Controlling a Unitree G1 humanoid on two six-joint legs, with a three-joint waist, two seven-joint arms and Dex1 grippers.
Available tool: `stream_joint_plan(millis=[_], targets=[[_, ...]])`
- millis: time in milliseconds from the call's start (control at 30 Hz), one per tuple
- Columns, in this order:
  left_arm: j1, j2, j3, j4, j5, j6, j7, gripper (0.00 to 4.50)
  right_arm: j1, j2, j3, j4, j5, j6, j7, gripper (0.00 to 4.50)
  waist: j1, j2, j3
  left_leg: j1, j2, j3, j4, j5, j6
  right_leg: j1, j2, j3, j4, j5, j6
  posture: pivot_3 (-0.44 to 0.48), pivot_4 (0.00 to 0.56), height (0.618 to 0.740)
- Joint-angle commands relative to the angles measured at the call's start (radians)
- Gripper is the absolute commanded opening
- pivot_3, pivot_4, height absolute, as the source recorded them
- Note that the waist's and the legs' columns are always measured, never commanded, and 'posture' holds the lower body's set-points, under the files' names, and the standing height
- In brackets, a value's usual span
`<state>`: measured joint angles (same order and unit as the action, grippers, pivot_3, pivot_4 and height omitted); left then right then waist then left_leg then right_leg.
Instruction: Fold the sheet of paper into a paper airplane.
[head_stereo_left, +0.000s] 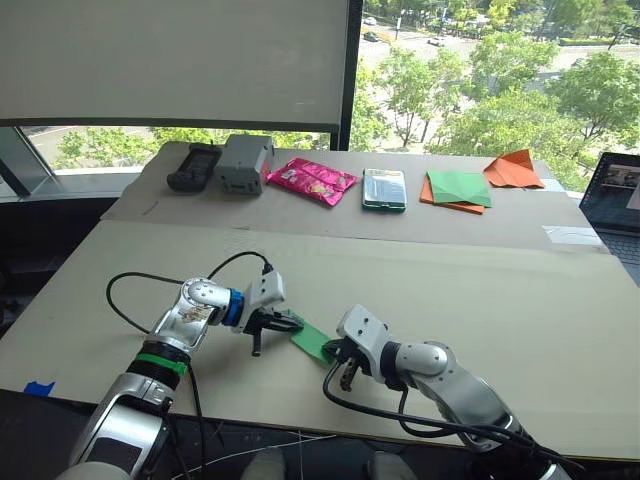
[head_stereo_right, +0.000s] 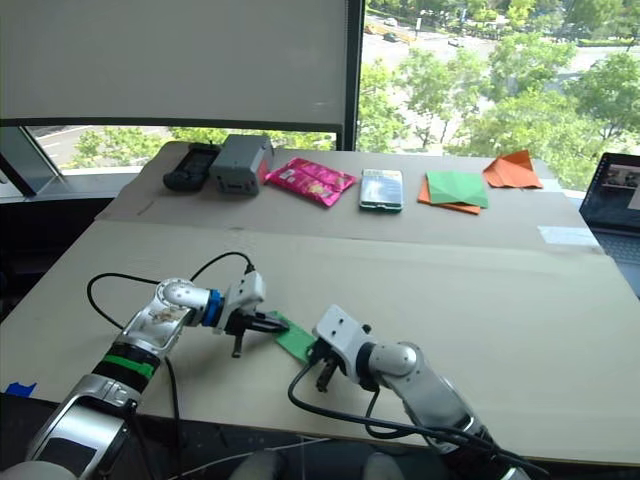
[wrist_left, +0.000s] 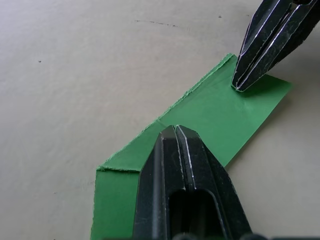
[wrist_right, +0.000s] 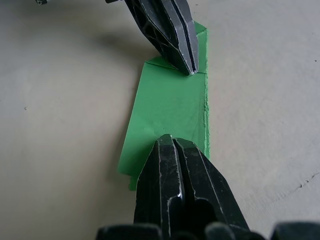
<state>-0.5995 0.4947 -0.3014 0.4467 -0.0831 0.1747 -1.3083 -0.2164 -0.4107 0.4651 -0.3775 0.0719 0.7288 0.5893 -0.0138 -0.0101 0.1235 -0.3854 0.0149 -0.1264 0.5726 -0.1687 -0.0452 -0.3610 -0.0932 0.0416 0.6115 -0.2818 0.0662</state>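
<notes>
The sheet of paper (head_stereo_left: 312, 340) is bright green and folded into a narrow strip with creases. It lies flat on the tan table near the front edge. My left gripper (head_stereo_left: 293, 324) is shut, and its closed tips rest on one end of the strip (wrist_left: 215, 115). My right gripper (head_stereo_left: 336, 350) is also shut, tips down on the opposite end (wrist_right: 167, 105). In the left wrist view the right gripper (wrist_left: 240, 86) touches the paper's far corner. In the right wrist view the left gripper (wrist_right: 190, 70) sits by a diagonal crease. Neither holds paper between its fingers.
Along the back of the table lie a black device (head_stereo_left: 193, 166), a grey box (head_stereo_left: 244, 163), a pink packet (head_stereo_left: 311, 180), a phone-like item (head_stereo_left: 384, 189), a green-and-orange pair of sheets (head_stereo_left: 457, 190) and an orange paper plane (head_stereo_left: 514, 170). A laptop (head_stereo_left: 615, 200) stands at the right edge.
</notes>
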Motion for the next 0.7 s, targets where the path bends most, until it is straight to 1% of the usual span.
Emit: stream_joint_plan(millis=[33, 200, 367, 700], targets=[[-0.016, -0.019, -0.022, 0.028, 0.024, -0.017, 0.003, 0.00, 0.020, -0.007, 0.031, 0.054, -0.018, 0.036, -0.002, 0.01, -0.001, 0.000, 0.000, 0.000, 0.000, 0.000, 0.000, 0.000, 0.001, 0.000, 0.000, 0.000, 0.000, 0.000, 0.000, 0.000, 0.150, 0.736], [-0.023, -0.032, -0.037, 0.083, 0.052, -0.060, 0.015, 0.00, 0.016, -0.008, 0.034, 0.052, -0.022, 0.042, -0.007, 0.01, -0.001, 0.000, 0.000, 0.000, 0.000, 0.000, 0.000, 0.001, 0.001, 0.000, 0.000, 0.000, 0.000, 0.000, 0.000, 0.000, 0.150, 0.736], [-0.027, -0.019, -0.048, 0.114, 0.064, -0.088, 0.003, 0.00, 0.013, -0.005, 0.026, 0.045, -0.022, 0.052, -0.011, 0.01, -0.002, 0.000, 0.000, 0.001, 0.000, 0.000, 0.000, 0.000, -0.001, 0.001, 0.000, 0.000, 0.000, 0.000, 0.000, 0.000, 0.150, 0.736], [-0.037, 0.027, -0.033, 0.197, 0.076, -0.144, 0.009, 0.00, 0.005, -0.003, 0.023, 0.034, -0.022, 0.067, -0.014, 0.01, -0.008, 0.000, 0.000, 0.002, 0.001, -0.001, 0.000, 0.000, -0.001, 0.001, 0.001, 0.000, 0.000, 0.000, 0.000, 0.000, 0.150, 0.736]])
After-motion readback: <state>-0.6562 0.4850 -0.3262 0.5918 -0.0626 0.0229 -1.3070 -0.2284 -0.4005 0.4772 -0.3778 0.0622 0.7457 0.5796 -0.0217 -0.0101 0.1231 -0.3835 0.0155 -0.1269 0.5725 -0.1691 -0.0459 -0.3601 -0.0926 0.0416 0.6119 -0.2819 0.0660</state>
